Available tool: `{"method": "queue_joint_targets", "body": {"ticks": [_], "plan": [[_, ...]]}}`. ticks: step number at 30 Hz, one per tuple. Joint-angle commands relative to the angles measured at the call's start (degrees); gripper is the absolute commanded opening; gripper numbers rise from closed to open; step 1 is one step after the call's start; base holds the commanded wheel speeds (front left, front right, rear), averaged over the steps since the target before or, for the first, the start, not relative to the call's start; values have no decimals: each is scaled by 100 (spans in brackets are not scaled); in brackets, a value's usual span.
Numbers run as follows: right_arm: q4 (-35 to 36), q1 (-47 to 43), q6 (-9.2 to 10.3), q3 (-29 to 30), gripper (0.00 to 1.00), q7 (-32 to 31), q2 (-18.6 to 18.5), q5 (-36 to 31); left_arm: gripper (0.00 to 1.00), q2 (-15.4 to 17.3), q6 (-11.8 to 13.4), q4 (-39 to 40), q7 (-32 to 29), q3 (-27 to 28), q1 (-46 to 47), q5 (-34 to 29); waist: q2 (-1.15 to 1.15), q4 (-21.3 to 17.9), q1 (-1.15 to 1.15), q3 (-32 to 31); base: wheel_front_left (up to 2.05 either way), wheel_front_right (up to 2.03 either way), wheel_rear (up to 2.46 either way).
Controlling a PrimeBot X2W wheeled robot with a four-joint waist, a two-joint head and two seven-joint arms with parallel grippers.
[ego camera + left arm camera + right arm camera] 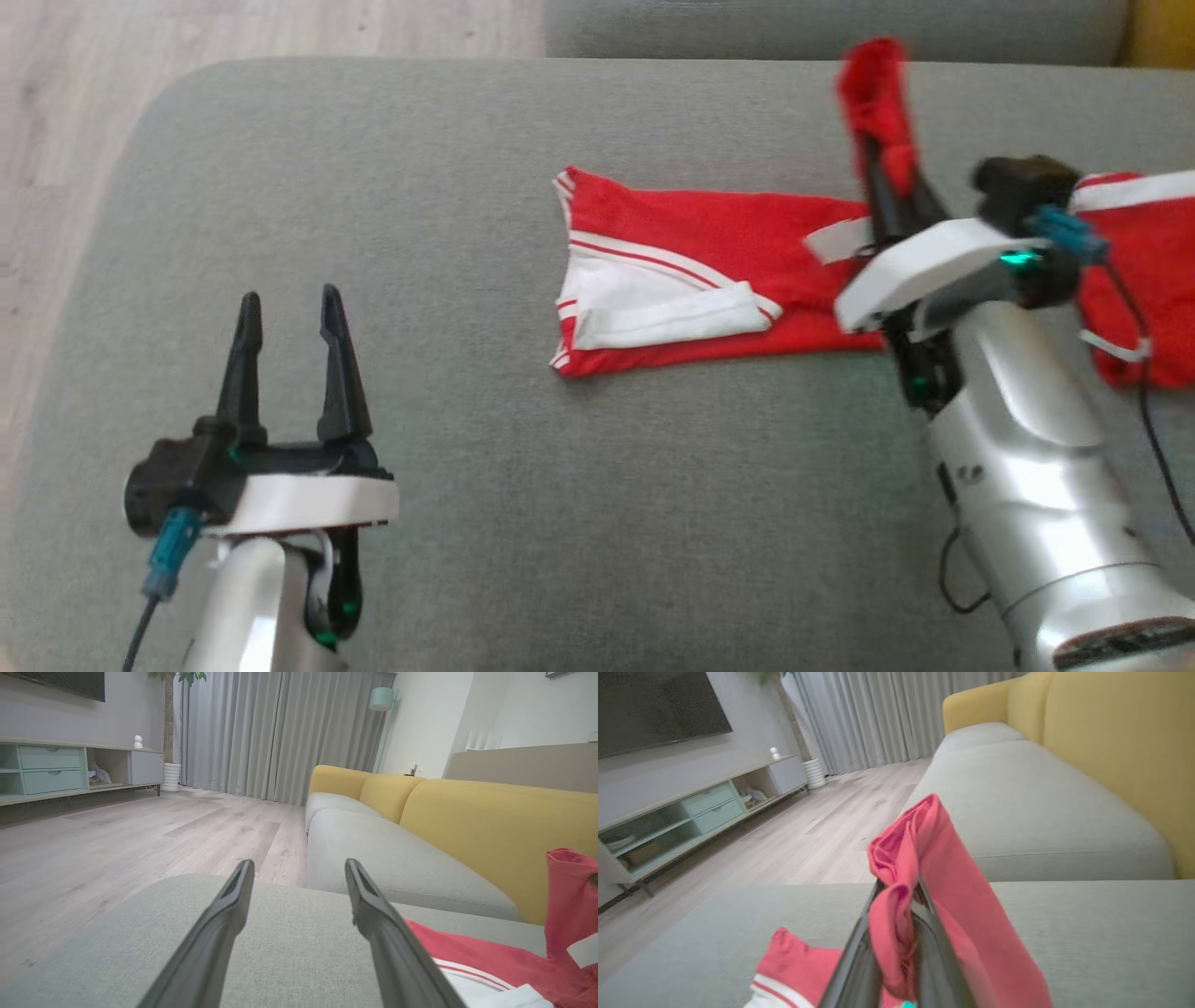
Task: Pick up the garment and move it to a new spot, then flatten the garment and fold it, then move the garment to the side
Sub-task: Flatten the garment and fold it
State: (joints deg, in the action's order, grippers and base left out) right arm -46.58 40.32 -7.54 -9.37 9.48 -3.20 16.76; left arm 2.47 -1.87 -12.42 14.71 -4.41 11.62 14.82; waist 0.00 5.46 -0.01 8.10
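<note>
Red-and-white garment (709, 271) lies on grey cushion (448, 485), right of centre. Left part flat, white panel up. Middle hidden behind right arm; right part cut off at frame edge. Right gripper (882, 154) clamped on raised red fold, fingertips buried in cloth, outline blurred. Left gripper (291, 313) near left over bare cushion, fingers apart, holding nothing. Yellow sofa (490, 826) beyond.

Head camera looks steeply down on the grey cushion (467, 448) from close above. Both wrist cameras sit low over that cushion, aimed across it (nearly level) toward the yellow sofa (490, 826) and curtains (280, 732). All three views share the cushion top and the red garment (709, 233).
</note>
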Motion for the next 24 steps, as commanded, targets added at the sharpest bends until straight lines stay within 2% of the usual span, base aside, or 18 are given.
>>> {"method": "queue_joint_targets", "body": {"ticks": [1, 2, 10, 22, 23, 24], "plan": [[278, 48, 5, -439, 0, -43, 32, 264, 100, 41, 51, 217, 29, 70, 89, 57, 0, 141, 1, 16, 0, 0, 0], [278, 48, 5, -439, 0, -43, 32, 264, 100, 41, 51, 217, 29, 70, 89, 57, 0, 141, 1, 16, 0, 0, 0], [33, 78, 5, -1527, 0, -57, 32, 968, 100, 41, 127, 189, 29, -183, 162, 198, 0, 600, 1, 144, 0, 0, 0], [-787, 217, 5, -2258, 2, 290, 32, 1566, 100, 41, 207, 104, 29, -483, 255, 335, 0, 1075, 1, 273, 0, 0, 0], [-872, 243, 5, -2343, 100, 273, 32, 1564, 100, 41, 210, 87, 29, -499, 258, 332, 0, 1090, 1, 276, 0, 0, 0], [-913, 271, 5, -2448, 100, 278, 32, 1539, 100, 41, 208, 72, 29, -508, 261, 327, 0, 1096, 1, 273, 0, 0, 0]]}}
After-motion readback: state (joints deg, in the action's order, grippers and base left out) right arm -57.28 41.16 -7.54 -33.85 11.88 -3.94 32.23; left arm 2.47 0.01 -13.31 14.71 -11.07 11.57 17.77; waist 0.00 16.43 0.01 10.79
